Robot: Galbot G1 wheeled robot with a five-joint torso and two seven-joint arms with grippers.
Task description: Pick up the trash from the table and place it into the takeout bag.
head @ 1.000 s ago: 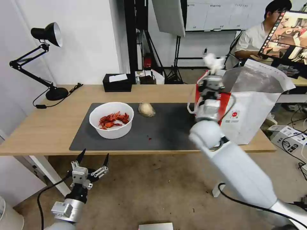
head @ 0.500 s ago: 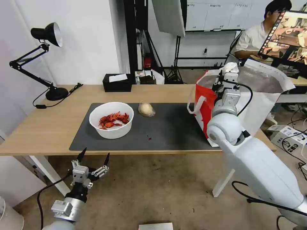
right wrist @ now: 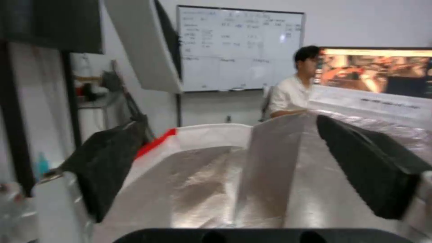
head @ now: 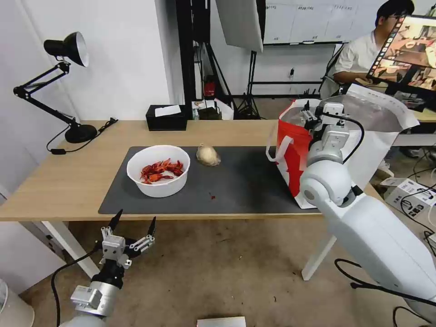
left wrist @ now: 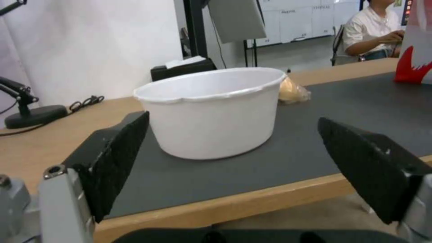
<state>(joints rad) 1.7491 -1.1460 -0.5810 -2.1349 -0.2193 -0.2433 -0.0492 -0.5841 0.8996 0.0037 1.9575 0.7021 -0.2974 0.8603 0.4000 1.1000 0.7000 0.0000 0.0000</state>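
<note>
On the dark mat [head: 240, 181] of the table [head: 59, 181] stands the white bowl of red crayfish shells [head: 158, 176], with the beige plastic-wrapped lump [head: 208, 155] just behind it to the right. The white-and-red takeout bag [head: 359, 154] stands at the table's right end, mouth open. My right gripper [head: 318, 112] hangs over that mouth, open with nothing between its fingers; the right wrist view looks past my right gripper [right wrist: 229, 135] onto the foil lining [right wrist: 211, 182]. My left gripper [head: 131, 225] waits open below the table's front edge, facing the bowl [left wrist: 211, 111] and the lump [left wrist: 292, 92].
A black tissue box [head: 167, 117] sits at the table's back edge, and a black desk lamp [head: 68, 50] stands at the back left. A small red scrap [head: 211, 196] lies on the mat. A person sits behind the bag. Boxes and cables [head: 411, 190] lie on the floor at right.
My right gripper has swung right over the bag's mouth. The white tissue it held in both earlier frames is gone from its fingers, which now stand open. The left arm is unmoved.
</note>
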